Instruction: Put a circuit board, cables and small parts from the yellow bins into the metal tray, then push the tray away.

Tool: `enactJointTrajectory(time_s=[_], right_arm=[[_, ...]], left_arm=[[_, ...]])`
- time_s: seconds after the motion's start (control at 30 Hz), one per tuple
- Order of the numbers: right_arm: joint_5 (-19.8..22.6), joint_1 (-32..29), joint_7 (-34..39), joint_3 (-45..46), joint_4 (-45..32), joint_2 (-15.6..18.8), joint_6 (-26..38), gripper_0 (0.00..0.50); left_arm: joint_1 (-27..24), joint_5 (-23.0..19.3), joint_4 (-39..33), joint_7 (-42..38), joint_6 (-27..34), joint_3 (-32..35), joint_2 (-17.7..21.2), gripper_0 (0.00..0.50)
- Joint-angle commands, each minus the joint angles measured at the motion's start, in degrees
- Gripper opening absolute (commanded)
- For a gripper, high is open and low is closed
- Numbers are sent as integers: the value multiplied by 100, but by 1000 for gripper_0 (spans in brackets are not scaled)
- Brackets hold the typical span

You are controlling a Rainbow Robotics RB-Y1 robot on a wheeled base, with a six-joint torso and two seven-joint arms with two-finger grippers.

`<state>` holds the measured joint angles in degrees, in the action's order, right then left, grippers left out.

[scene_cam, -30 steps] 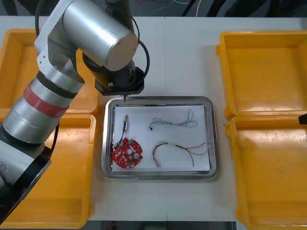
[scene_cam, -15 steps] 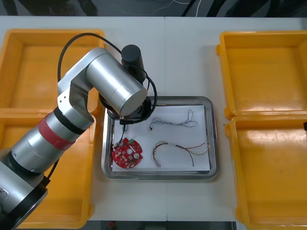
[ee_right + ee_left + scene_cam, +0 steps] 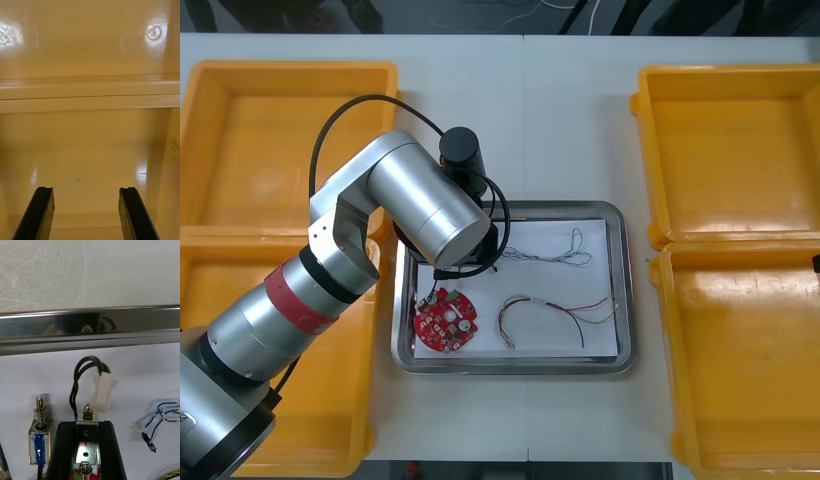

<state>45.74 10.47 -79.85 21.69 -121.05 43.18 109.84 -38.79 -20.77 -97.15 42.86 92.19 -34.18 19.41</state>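
- The left gripper (image 3: 87,426) is clamped on a small metal part (image 3: 85,444), over the far left corner of the metal tray (image 3: 90,333)
- The part's long side runs the same way as the fingers, and its tip points at the tray's far rim
- A black cable (image 3: 77,378) loops out of the part's tip to a white plug (image 3: 102,392), on the far rim side
- The white floor of the tray is right under the part, so the next move looks like just letting go
- A second small metal part (image 3: 39,438) lies just beside one finger, lined up the same way; the blue and white cable (image 3: 161,414) lies on the other side, a bit apart
- The circuit board (image 3: 445,320) sits in the tray's near left corner
- From above, the big arm hides the gripper, and I cannot tell if the held part touches the floor; it may hang just over it
- The right gripper (image 3: 86,191) waits with fingers apart over a yellow bin (image 3: 90,90) at the table's right edge
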Motion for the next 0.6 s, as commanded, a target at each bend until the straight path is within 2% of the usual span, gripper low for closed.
enactJointTrajectory(time_s=[0.03, 0.07, 0.5, 0.6], right_arm=[[75, -72, 163, 169, -15, 253, 16, 500], [75, -72, 163, 169, -15, 253, 16, 500], [154, -72, 163, 169, -50, 253, 16, 500], [189, -72, 163, 169, -50, 253, 16, 500]], left_arm=[[29, 91, -217, -410, -61, -88, -95, 461], [29, 99, -217, -418, -61, -88, -95, 500], [20, 143, -331, -506, -35, -53, -69, 500], [-41, 55, -516, -506, 229, 61, -34, 500]])
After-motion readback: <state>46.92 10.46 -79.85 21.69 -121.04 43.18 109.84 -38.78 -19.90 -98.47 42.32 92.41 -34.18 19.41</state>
